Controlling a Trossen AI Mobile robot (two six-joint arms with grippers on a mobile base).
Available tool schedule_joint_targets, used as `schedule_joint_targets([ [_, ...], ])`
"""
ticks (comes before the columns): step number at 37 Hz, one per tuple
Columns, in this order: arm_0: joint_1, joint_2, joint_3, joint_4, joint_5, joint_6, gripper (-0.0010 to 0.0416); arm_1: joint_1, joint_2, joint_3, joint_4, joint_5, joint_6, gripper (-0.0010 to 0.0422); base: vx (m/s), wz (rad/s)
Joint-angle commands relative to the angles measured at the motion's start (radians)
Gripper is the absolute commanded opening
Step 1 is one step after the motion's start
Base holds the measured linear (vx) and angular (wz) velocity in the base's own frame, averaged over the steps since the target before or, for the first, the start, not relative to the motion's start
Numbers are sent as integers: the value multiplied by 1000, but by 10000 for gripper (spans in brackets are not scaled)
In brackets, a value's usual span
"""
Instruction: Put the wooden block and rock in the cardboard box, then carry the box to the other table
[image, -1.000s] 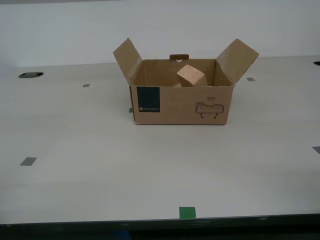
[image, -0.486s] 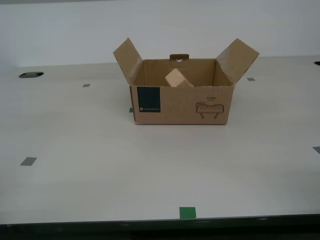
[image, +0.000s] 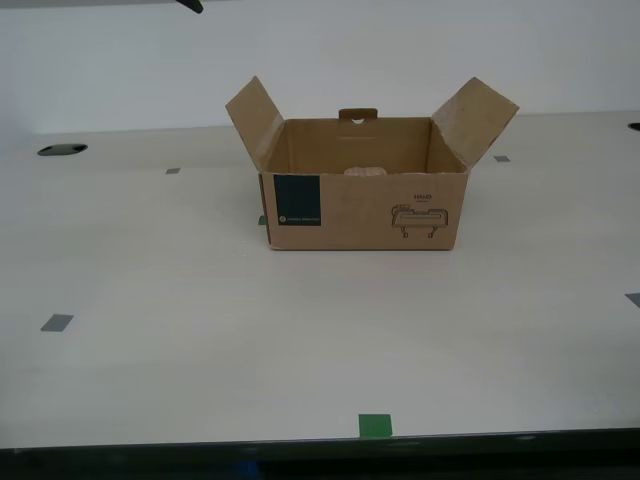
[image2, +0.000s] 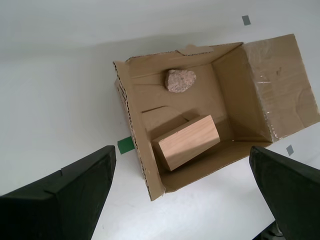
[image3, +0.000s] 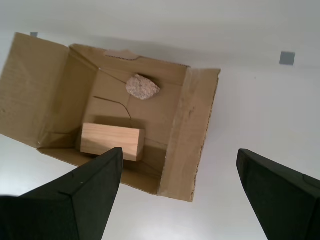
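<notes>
One brown corrugated cardboard box (image: 363, 205) stands on the smooth beige counter (image: 200, 350), near the middle of the exterior view, with its two side flaps raised outward and a dark navy square label on its front face. Going from the exterior view's left to its right, the counter carries several small grey tape squares, two dark oval ports (image: 62, 150) far back, one at each side, and one green tape square (image: 375, 425) at the near edge. Inside the box lie two things: one pale tan rectangular wooden block (image2: 187, 141) resting on the box floor, and one small pinkish-beige speckled rock (image2: 180, 80) lying apart from it, closer to the opposite wall. My first end effector (image3: 180, 192) hangs above the box with its jaws spread wide, holding nothing. My second end effector (image2: 182, 192) likewise hangs above the box, jaws spread wide and empty.
</notes>
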Motion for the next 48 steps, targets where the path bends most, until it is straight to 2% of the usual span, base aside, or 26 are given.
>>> schedule_joint_targets([
  [1, -8, 0, -34, 7, 1, 6, 314, 1, 0, -24, 4, 0, 0, 364, 0, 0],
  [9, -19, 0, -111, 61, -3, 10, 313, 1, 0, -111, 34, 0, -1, 364, 0, 0],
  [15, -29, 32, -141, 99, -73, 24, 308, 3, 16, -174, 102, 1, -27, 364, 0, 0],
  [32, -32, 191, -140, 130, -76, 24, 312, 6, 37, -199, 170, 5, -40, 364, 0, 0],
  [36, -34, 214, -140, 138, -82, 24, 308, 6, 83, -199, 180, 31, -45, 364, 0, 0],
  [43, -35, 256, -139, 146, -90, 24, 297, 5, 169, -199, 187, 42, -45, 364, 0, 0],
  [48, -35, 296, -139, 161, -165, 24, 295, 5, 221, -199, 198, 105, -47, 364, 0, 0],
])
